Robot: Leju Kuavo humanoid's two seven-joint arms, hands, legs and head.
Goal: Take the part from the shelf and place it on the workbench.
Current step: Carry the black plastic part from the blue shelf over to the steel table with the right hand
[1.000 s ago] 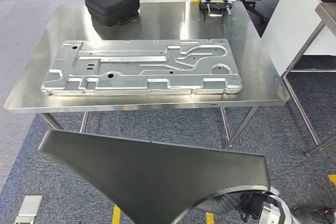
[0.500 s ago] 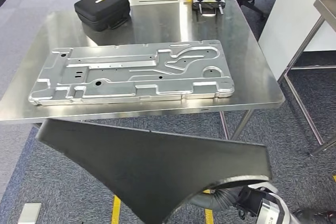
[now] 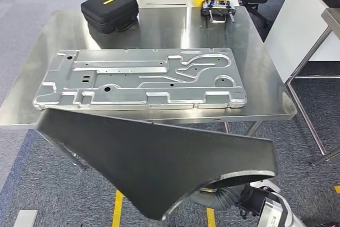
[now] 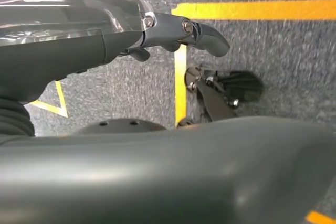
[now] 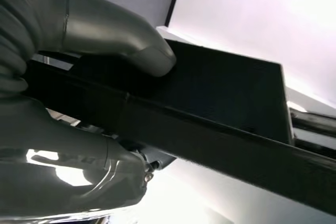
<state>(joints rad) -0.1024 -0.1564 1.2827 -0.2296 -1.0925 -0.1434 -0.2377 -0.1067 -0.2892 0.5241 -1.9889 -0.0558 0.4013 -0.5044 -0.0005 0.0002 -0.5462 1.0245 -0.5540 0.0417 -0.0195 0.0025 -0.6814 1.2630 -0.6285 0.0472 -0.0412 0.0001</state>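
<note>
Right hand point(image 5: 79, 93) is clamped on the black part point(image 3: 160, 168): thumb point(image 5: 118, 43) pressed on one face, fingers under the opposite face. Left hand point(image 4: 130, 40) is open and empty above the floor. Part is held low in front of the workbench point(image 3: 260, 83), its far edge overlapping the bench's near edge in the head view. A large stamped metal panel point(image 3: 140, 78) is laid across the bench's near half. Black case point(image 3: 109, 9) and controller point(image 3: 217, 8) are set along the far edge, bare steel between.
</note>
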